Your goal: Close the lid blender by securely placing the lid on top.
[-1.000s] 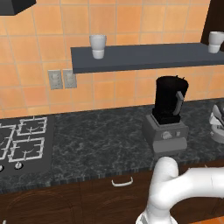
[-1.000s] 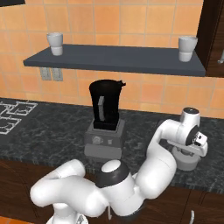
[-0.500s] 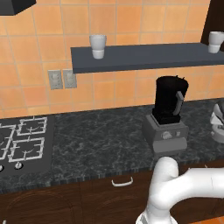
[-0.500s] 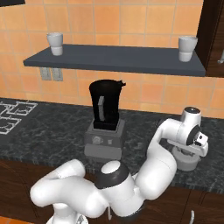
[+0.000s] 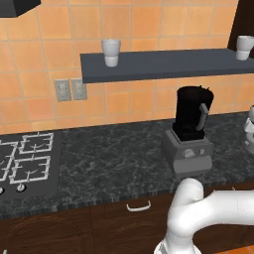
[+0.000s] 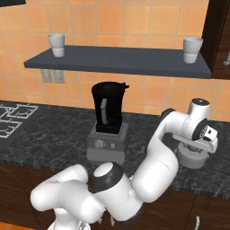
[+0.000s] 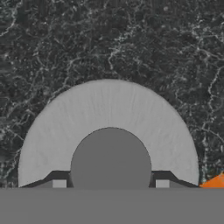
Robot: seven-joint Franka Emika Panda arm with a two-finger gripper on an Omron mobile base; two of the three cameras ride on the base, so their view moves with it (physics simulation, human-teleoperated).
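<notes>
Counter (image 5: 109, 158) of dark speckled stone is stretching across the middle of both base views, carrying the blender. Largest on it, the blender (image 6: 108, 123) is standing left of centre in the right base view and right of centre in the left base view (image 5: 191, 131), its tall black jar upright on the grey base and its mouth showing no cap, so the closing is not done yet.

Over at the right of the right base view, the arm is holding the lid (image 6: 193, 155), which is hanging above the counter well apart from the blender, partly hidden by the wrist. In the hand view the lid (image 7: 109, 118) is held above the stone in the lower half of the frame, its darker knob (image 7: 110, 157) at bottom centre.

Smallest, the pincer (image 7: 110, 183) is hanging just above that knob, one dark tip (image 7: 59, 181) at either side of it. The tips are standing apart with the knob between them; they are already pressing on it.

My reading is that the task is sitting at an early stage: the lid looks gripped and lifted, while carrying it across to the jar and seating it squarely both remain.
</notes>
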